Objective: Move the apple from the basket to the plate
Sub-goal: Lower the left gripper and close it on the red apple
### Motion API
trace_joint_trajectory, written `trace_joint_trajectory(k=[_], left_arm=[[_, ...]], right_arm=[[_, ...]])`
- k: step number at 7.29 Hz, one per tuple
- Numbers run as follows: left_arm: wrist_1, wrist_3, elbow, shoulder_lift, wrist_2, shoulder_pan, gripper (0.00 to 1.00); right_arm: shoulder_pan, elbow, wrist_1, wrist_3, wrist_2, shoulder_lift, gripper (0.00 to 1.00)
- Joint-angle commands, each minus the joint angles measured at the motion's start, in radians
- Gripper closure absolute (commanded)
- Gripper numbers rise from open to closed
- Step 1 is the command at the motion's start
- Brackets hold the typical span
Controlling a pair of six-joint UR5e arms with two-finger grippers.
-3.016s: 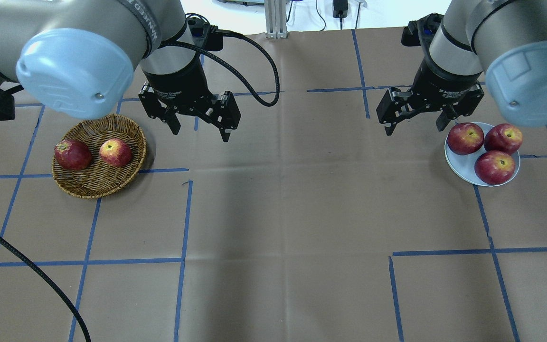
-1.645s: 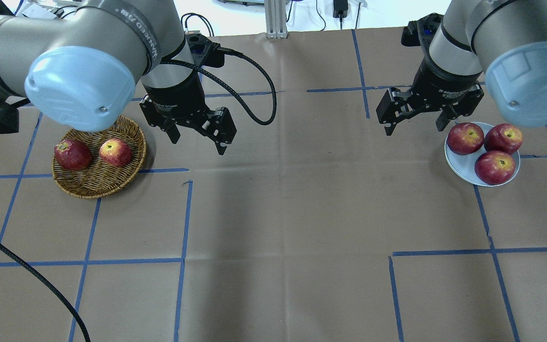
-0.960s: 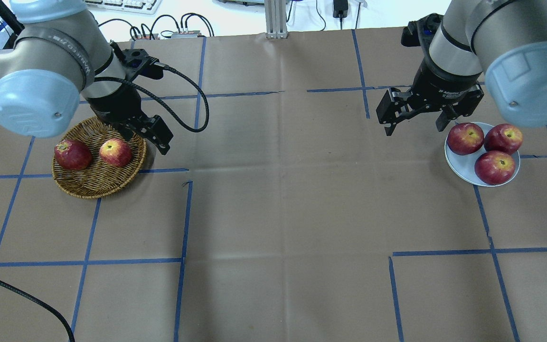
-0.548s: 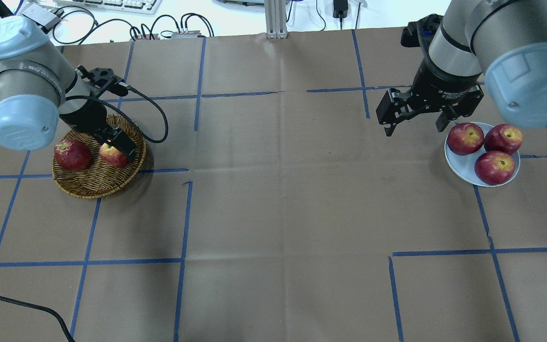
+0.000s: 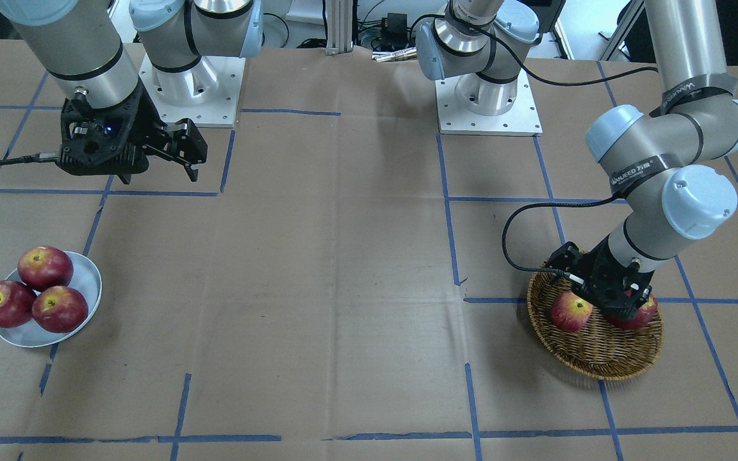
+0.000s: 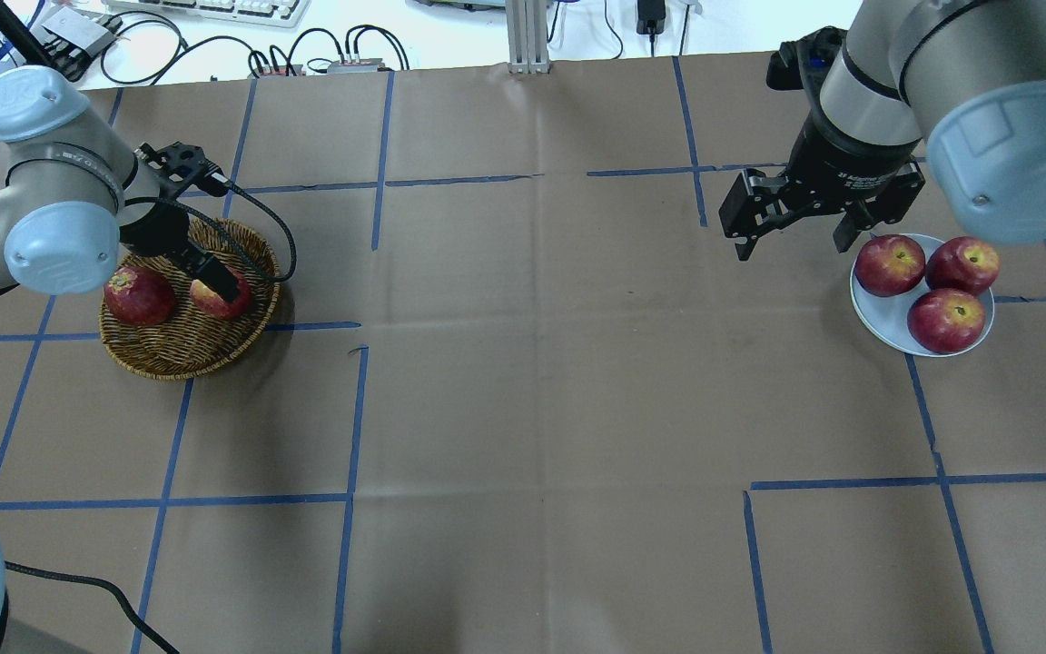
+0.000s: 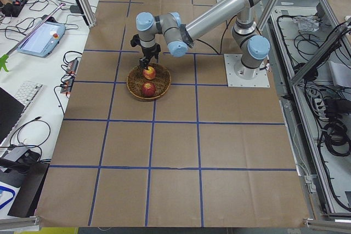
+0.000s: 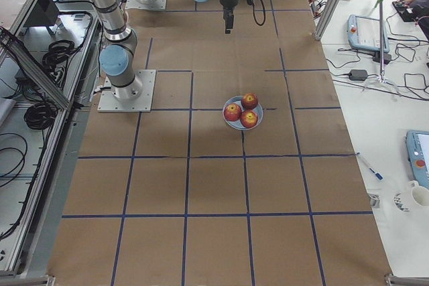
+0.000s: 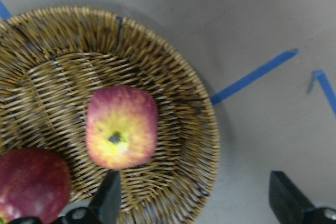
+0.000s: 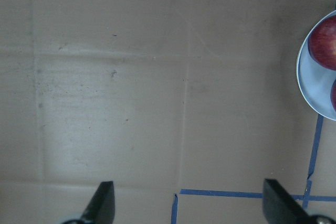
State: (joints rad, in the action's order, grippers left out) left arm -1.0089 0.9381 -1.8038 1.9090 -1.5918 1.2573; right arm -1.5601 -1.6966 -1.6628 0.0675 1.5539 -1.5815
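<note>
In the basket (image 9: 205,124): the apple (image 9: 122,127) — lies stem-up beside a darker apple (image 9: 31,182). Likely firm, smooth, bruisable; best gripped across the widest girth, moderate squeeze. Left gripper (image 9: 195,205) spread wide, empty, low over the basket. Right gripper (image 6: 794,247) open too — beside the plate (image 6: 882,313).

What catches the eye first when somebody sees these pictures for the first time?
The left gripper hangs open, low over the wicker basket, near the streaked apple and a dark red apple. At the opposite end, a white plate carries three red apples, the right gripper open beside it.
</note>
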Motion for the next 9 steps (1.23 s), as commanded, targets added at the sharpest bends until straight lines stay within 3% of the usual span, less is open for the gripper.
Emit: trace_joint_trajectory(k=[1, 4, 6, 7, 9], left_arm=[[0.023, 0.013, 0.006, 0.04, -0.043, -0.002, 0.02], [0.043, 0.015, 0.001, 0.096, -0.033, -0.028, 0.02], [0.043, 0.015, 0.0, 0.111, -0.03, -0.035, 0.48], [0.043, 0.019, -0.005, 0.111, -0.017, -0.035, 0.6], [0.036, 0.021, 0.003, 0.091, -0.014, -0.03, 0.76]], right_arm=[[0.0, 0.0, 0.0, 0.0, 0.0, 0.0, 0.0], [0.0, 0.0, 0.0, 0.0, 0.0, 0.0, 0.0], [0.0, 0.0, 0.0, 0.0, 0.0, 0.0, 0.0], [0.0, 0.0, 0.0, 0.0, 0.0, 0.0, 0.0], [0.0, 0.0, 0.0, 0.0, 0.0, 0.0, 0.0]])
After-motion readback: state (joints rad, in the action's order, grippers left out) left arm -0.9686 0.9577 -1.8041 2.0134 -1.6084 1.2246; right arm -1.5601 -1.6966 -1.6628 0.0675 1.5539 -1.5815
